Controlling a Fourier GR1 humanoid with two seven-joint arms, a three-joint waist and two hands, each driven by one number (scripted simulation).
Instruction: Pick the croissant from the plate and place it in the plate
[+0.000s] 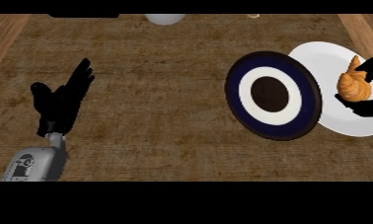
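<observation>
croissant [353, 87] long axis vertical, over white plate [320, 60], right hand [362, 107] curled round.

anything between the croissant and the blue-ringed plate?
Nothing visible. The croissant is over the white plate, right hand around it; the dark blue plate lies right beside it on the left, its top bare.

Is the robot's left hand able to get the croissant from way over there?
Probably not. The left hand rests open at the far left, while the croissant is held in the right hand over the white plate at the far right, beyond the blue plate.
</observation>
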